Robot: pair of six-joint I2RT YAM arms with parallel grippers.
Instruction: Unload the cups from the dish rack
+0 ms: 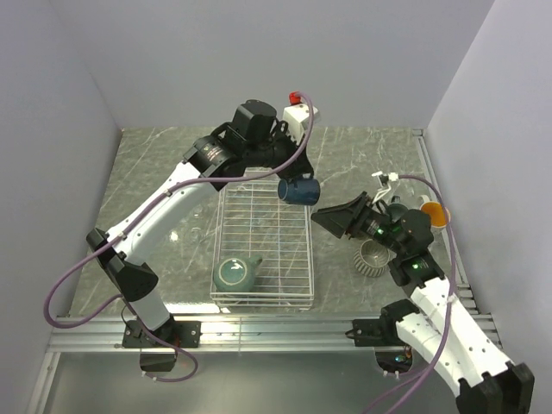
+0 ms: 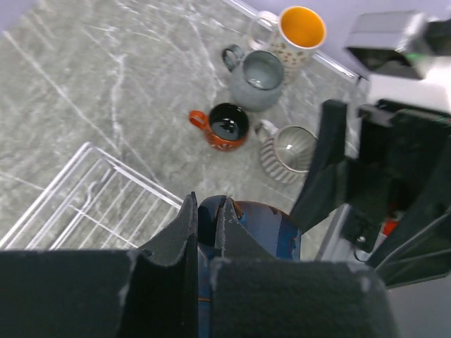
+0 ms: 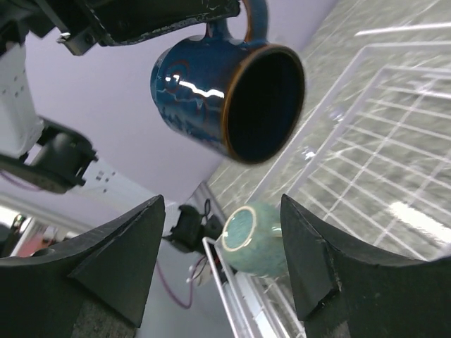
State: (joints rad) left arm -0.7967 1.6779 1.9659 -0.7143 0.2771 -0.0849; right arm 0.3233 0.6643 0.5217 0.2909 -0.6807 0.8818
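Spanning the cell: grey marbled desk [image 1: 155, 181], plain pale walls [image 1: 259, 60] on three sides. Left jaws pinch the dark-blue cup [image 1: 299, 191] by its handle at the dish rack [image 1: 263, 250] far-right corner; right jaws gape empty beside it, the arm partly covering the ribbed cup [image 1: 373, 257] from above. Teal mug [image 1: 237, 273] sits in the rack's near-left corner.

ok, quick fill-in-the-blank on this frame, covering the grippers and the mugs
1. The left gripper is shut on the blue mug by its ___.
2. The right gripper is ___, with nothing between its fingers.
3. The rack holds ___ teal mug.
Missing words: handle; open; one.
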